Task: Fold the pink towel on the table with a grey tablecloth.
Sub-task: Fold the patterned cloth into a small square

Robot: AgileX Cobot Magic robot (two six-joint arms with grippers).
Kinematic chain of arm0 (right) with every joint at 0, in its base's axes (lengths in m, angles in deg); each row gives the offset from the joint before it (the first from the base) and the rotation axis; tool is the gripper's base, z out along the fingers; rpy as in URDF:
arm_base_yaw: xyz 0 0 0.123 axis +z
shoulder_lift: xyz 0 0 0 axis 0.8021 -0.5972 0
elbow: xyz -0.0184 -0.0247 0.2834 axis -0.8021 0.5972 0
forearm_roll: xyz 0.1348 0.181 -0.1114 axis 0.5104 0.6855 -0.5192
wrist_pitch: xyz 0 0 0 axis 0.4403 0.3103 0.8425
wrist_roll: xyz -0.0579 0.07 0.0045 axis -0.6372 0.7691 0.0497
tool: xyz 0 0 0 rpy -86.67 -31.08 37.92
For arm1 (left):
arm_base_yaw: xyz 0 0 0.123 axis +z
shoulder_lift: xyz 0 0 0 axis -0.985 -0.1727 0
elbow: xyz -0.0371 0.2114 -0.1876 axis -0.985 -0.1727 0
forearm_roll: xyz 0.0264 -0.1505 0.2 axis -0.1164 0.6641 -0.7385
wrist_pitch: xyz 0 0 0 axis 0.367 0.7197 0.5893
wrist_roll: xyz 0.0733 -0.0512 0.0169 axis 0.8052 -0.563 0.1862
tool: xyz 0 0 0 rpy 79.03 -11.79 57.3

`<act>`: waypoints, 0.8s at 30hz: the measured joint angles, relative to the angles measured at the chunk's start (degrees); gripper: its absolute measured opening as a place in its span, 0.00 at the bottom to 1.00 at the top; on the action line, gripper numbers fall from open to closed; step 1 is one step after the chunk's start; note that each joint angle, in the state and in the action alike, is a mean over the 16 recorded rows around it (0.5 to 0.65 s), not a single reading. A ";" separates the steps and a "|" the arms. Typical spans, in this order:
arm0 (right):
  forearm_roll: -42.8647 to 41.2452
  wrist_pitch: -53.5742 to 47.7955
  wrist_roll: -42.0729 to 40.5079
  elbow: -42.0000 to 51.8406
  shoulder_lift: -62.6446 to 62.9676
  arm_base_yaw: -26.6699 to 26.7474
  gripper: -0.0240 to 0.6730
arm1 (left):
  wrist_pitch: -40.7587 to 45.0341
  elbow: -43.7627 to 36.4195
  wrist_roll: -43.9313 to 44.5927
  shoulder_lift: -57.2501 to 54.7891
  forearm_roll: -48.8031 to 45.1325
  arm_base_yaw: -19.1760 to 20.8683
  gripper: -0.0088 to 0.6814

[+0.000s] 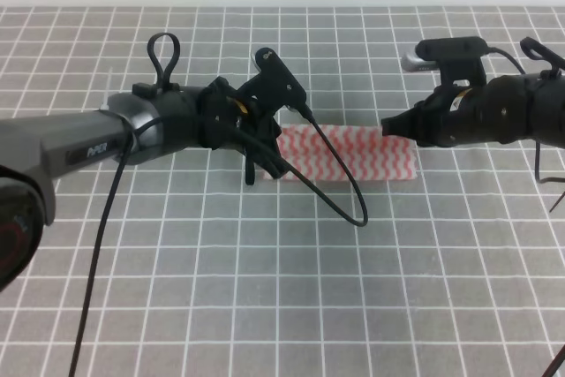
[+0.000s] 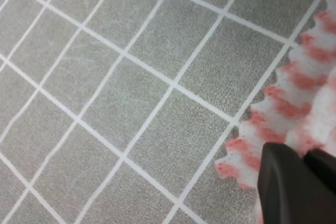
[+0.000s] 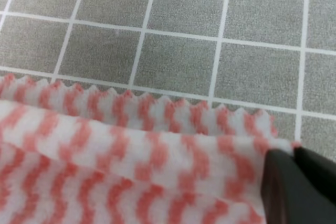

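The pink towel [image 1: 344, 154] lies folded into a long strip on the table with a grey tablecloth [image 1: 265, 289], near the middle. My left gripper [image 1: 265, 165] is at the strip's left end, and my right gripper [image 1: 388, 125] is at its right end. In the left wrist view the dark fingers [image 2: 283, 182] are pressed together over the scalloped towel [image 2: 283, 103] edge, and an upper layer runs into them. In the right wrist view the right gripper [image 3: 293, 153] is closed on the corner of the towel [image 3: 131, 150], whose top layer rises slightly off the one below.
A black cable [image 1: 340, 196] from the left arm loops over the towel's left part and onto the cloth in front. Gridded grey cloth [image 2: 105, 77] stretches around the towel on all sides [image 3: 184, 51]. The table's far edge runs along the top.
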 joint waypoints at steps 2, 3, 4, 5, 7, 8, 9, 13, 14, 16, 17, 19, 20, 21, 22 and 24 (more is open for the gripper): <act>-0.03 0.05 0.00 0.00 0.00 0.00 0.01 | -0.11 0.00 0.01 -0.12 0.01 0.00 0.01; -0.04 0.08 0.00 0.00 0.00 0.00 0.01 | -0.21 0.00 0.02 -0.13 0.10 0.02 0.01; -0.06 0.11 0.00 0.00 0.00 0.00 0.01 | -0.25 0.00 0.02 -0.20 0.18 0.03 0.01; -0.07 0.14 0.00 0.00 0.00 0.00 0.01 | -0.33 0.00 0.02 -0.21 0.31 0.06 0.01; -0.12 0.22 0.00 0.01 0.00 0.00 0.01 | -0.38 0.00 0.02 -0.39 0.56 0.12 0.01; -0.13 0.27 0.00 0.01 -0.01 0.00 0.01 | -0.43 0.00 0.02 -0.45 0.69 0.17 0.01; -0.14 0.31 0.00 0.01 -0.02 0.00 0.01 | -0.45 0.00 0.02 -0.55 0.83 0.22 0.01; -0.20 0.50 0.00 0.01 -0.24 0.00 0.01 | -0.57 0.00 0.02 -0.83 1.38 0.44 0.01; -0.21 0.54 0.00 0.01 -0.32 0.00 0.02 | -0.62 0.00 0.02 -0.86 1.51 0.51 0.01; -0.22 0.69 0.00 0.01 -0.46 0.00 0.02 | -0.72 -0.01 0.02 -0.89 1.77 0.64 0.01; -0.22 0.78 0.00 0.01 -0.54 0.00 0.02 | -0.77 -0.01 0.02 -0.91 1.90 0.71 0.01; -0.22 0.98 0.00 0.01 -0.68 0.00 0.05 | -0.85 -0.01 0.01 -0.97 2.08 0.82 0.01; -0.22 1.08 0.00 0.01 -0.76 0.00 0.07 | -0.90 -0.01 0.01 -0.99 2.16 0.88 0.01; -0.22 1.17 0.00 0.01 -0.83 0.00 0.08 | -0.91 -0.01 0.01 -1.06 2.18 0.92 0.01; -0.20 1.27 0.00 0.00 -0.90 0.00 0.10 | -0.96 -0.01 0.01 -1.10 2.22 0.96 0.01; -0.20 1.43 0.00 0.00 -1.04 0.00 0.14 | -1.04 -0.01 0.01 -1.18 2.27 1.02 0.01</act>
